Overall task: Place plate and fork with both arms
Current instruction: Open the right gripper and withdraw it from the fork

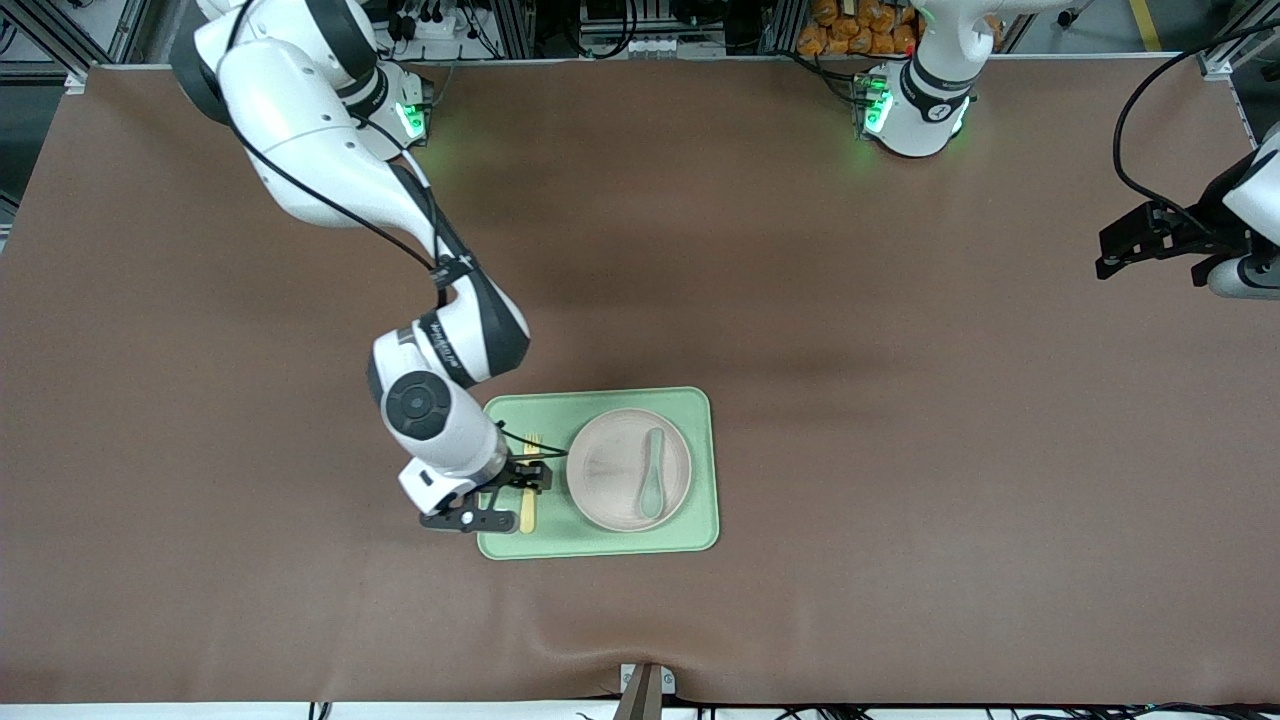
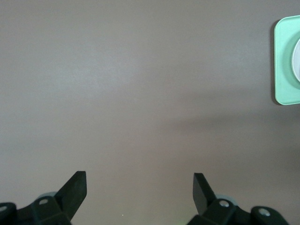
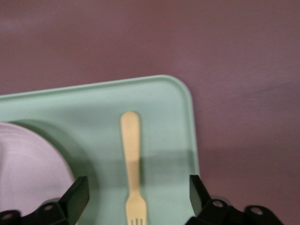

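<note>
The off-white plate [image 1: 610, 470] sits on the light-green tray [image 1: 600, 540], a grey-green spoon [image 1: 652, 478] lying in it. The pale-yellow fork [image 1: 528, 512] lies flat on the tray beside the plate, toward the right arm's end. My right gripper [image 1: 525, 475] hangs low over the fork, open. In the right wrist view the fork [image 3: 132, 154] rests on the tray [image 3: 164, 108] between the spread fingers [image 3: 77, 193] of the gripper [image 3: 138, 191], touching neither; the plate's rim [image 3: 33, 164] shows beside it. My left gripper [image 1: 1110, 255] waits open over bare table at the left arm's end.
A brown mat covers the table [image 1: 900, 450]. In the left wrist view the open gripper [image 2: 139, 187] faces bare mat, with a corner of the tray [image 2: 283, 65] at the frame's edge. A mount [image 1: 645, 690] sits at the table's near edge.
</note>
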Available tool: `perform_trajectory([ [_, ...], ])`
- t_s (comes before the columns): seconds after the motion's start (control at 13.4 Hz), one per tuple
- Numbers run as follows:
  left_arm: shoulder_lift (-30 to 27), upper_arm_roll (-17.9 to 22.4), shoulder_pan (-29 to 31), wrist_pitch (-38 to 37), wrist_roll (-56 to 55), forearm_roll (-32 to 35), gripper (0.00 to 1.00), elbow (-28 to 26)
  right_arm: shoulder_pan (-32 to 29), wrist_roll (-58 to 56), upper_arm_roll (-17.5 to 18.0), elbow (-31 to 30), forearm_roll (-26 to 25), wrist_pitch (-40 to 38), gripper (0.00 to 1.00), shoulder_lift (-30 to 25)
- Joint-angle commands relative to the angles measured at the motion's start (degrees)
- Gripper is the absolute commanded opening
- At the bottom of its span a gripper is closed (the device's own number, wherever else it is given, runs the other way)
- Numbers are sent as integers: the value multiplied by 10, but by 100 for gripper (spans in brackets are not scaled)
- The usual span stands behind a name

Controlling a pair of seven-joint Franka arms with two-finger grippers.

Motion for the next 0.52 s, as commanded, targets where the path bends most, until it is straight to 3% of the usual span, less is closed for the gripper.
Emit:
perform_trajectory([
  [0.0, -2, -1, 3, 4, 12, -2, 100, 3, -72, 5, 63, -18, -1, -55, 100, -60],
  [0.22, -2, -1, 3, 3, 12, -2, 100, 3, -135, 4, 100, -18, -1, -162, 100, -115],
  [0.45, -3, -1, 3, 3, 12, -2, 100, 3, -167, -3, 106, -19, -2, -244, 100, -176],
])
